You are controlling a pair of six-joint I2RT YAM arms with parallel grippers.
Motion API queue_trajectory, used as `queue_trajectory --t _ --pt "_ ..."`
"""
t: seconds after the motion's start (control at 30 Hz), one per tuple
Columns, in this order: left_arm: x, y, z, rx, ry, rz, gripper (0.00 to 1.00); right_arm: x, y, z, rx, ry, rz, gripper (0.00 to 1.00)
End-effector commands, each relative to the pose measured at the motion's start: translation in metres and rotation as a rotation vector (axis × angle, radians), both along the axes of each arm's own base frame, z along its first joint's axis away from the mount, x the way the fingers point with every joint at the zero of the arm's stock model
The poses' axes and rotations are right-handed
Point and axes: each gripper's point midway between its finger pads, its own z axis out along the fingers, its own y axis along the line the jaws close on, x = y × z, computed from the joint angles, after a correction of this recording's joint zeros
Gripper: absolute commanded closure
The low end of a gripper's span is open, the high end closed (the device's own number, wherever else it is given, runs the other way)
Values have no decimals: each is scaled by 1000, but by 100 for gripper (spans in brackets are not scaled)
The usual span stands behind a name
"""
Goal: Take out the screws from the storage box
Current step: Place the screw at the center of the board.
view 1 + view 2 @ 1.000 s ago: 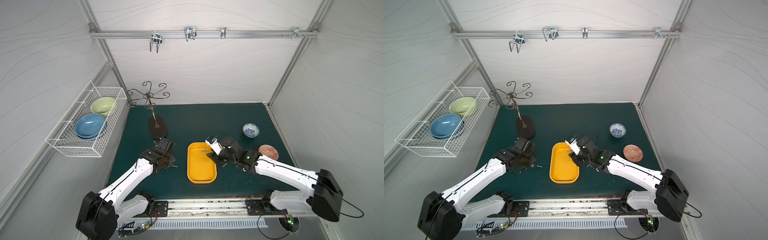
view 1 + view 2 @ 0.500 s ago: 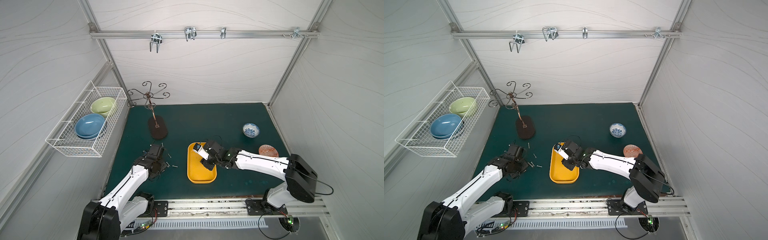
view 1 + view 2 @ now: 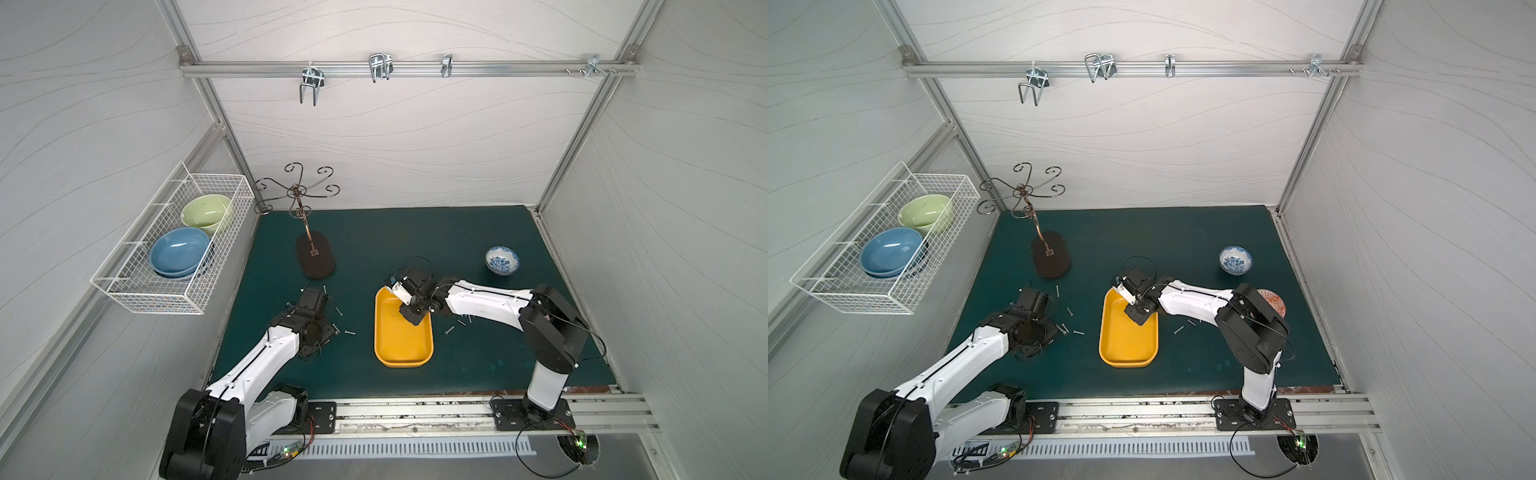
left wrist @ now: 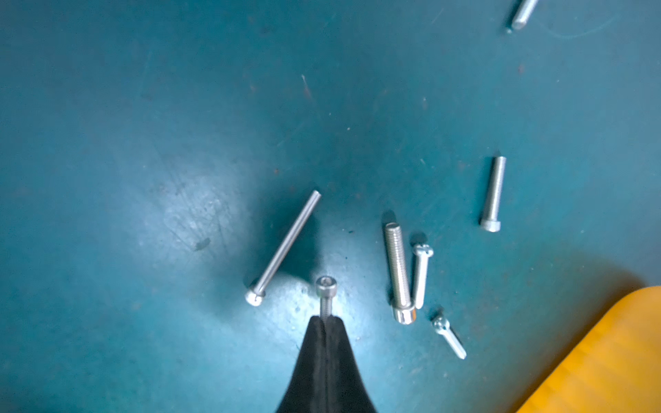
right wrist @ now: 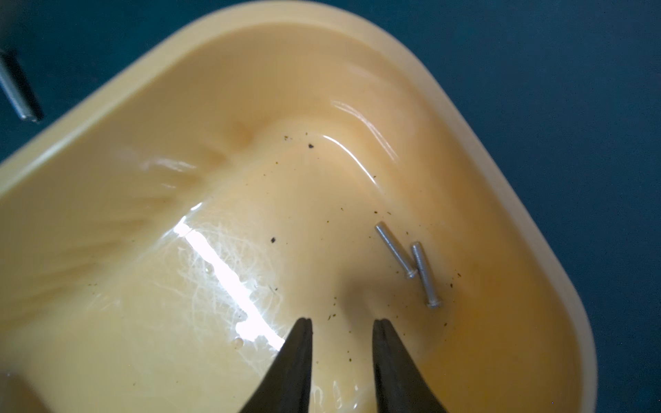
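Note:
The storage box [image 3: 401, 353] is a yellow tray in mid-table, seen in both top views [image 3: 1127, 353]. Two screws [image 5: 395, 249] [image 5: 425, 275] lie side by side on its floor near one corner. My right gripper [image 5: 341, 323] hangs open just above the floor beside them, with nothing between its fingers; a top view shows it over the tray's far end [image 3: 413, 318]. My left gripper [image 4: 325, 320] is shut on a screw [image 4: 326, 284] by its shaft, head outward, low over the green mat left of the tray. Several more screws [image 4: 397, 271] lie on the mat around it.
Loose screws [image 3: 449, 330] also lie on the mat right of the tray. A mug-tree stand [image 3: 315, 259] is at the back left, a blue-and-white bowl [image 3: 502, 260] at the back right, a red patterned plate [image 3: 1273, 299] behind my right arm. A wire basket [image 3: 174, 245] hangs on the left wall.
My right gripper has come down over the tray's far end. My left gripper has drawn back slightly toward the front.

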Motion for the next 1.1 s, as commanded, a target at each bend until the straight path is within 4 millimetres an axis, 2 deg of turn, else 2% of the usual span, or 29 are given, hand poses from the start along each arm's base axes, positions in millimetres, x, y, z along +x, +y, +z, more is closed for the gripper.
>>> queue_trajectory --t 0.0,0.43,0.6,0.8,1.07 --pt "3 2 -3 -1 -3 16 100 1 2 -1 -12 11 19 69" --pt "4 1 -9 -3 6 17 100 22 6 -29 -86 21 16 75" --pt "4 2 -8 -4 5 18 100 27 4 -30 -99 13 4 75" --pt "3 4 -2 -1 -17 21 100 30 7 -23 -96 -14 30 75" --pt "2 6 9 -3 -66 28 95 37 4 -32 -136 -19 21 75"
